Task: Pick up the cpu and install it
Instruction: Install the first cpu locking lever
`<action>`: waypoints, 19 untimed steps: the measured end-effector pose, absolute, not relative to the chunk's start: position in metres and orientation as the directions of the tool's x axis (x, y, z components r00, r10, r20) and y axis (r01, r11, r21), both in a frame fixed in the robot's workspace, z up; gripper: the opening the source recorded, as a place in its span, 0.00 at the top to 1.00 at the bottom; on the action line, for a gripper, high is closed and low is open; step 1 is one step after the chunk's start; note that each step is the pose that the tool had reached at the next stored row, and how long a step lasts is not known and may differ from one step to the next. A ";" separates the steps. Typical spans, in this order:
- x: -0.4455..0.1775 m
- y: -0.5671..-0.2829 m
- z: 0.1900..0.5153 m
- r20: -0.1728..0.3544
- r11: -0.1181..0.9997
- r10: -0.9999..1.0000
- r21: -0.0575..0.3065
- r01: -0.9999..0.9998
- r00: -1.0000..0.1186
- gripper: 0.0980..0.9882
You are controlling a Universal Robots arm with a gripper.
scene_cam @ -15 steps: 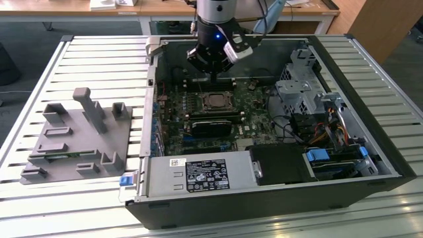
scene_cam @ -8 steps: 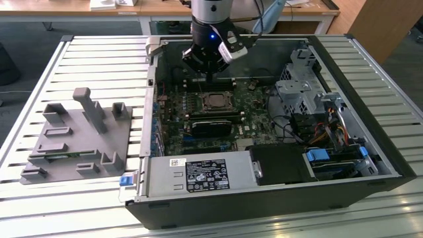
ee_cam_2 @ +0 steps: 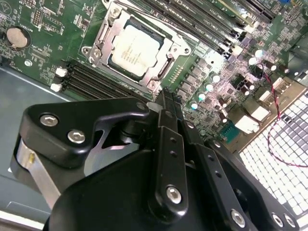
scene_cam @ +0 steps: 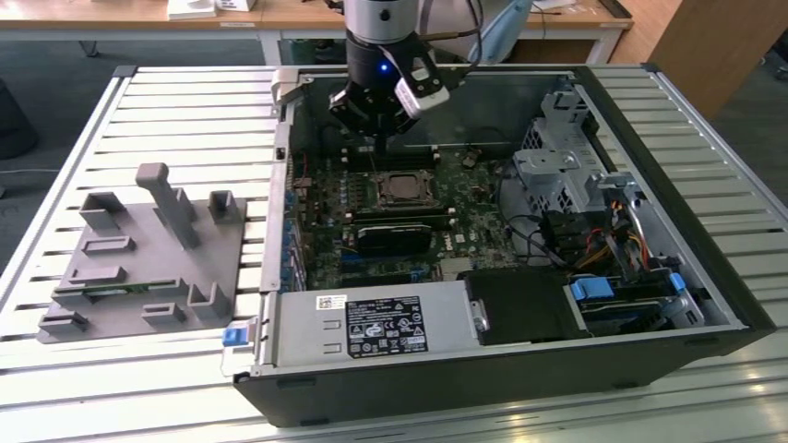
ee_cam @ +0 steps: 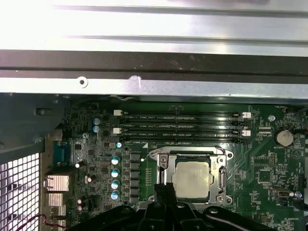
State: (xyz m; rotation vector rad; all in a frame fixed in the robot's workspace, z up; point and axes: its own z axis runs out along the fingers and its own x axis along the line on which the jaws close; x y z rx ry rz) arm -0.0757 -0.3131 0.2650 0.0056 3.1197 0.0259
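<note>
Second wrist view: cpu [ee_cam_2: 136,48] seated in socket [ee_cam_2: 98,46]; claw [ee_cam_2: 166,103] empty.

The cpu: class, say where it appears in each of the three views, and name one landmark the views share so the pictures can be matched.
Exterior view: the cpu sits in the motherboard socket, below the gripper.
Second wrist view: cpu beyond the gripper.
First wrist view: cpu beside the gripper.
Shared landmark: the socket's metal frame.

Obstructed and cropped items

End effector [ee_cam_2: 166,103] body cut off by frame edge in both wrist views; its linkage hides the board beneath. Cpu [ee_cam: 192,179] corner is masked by the fingertips [ee_cam: 165,188] in the first wrist view. Finger gap closed.
</note>
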 end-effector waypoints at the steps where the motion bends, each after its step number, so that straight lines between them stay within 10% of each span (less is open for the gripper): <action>1: -0.076 -0.313 0.265 -0.022 1.000 0.004 0.017 0.003 -1.000 0.99; 19: -0.083 -0.313 0.265 -0.022 1.000 0.004 0.017 0.003 -1.000 0.99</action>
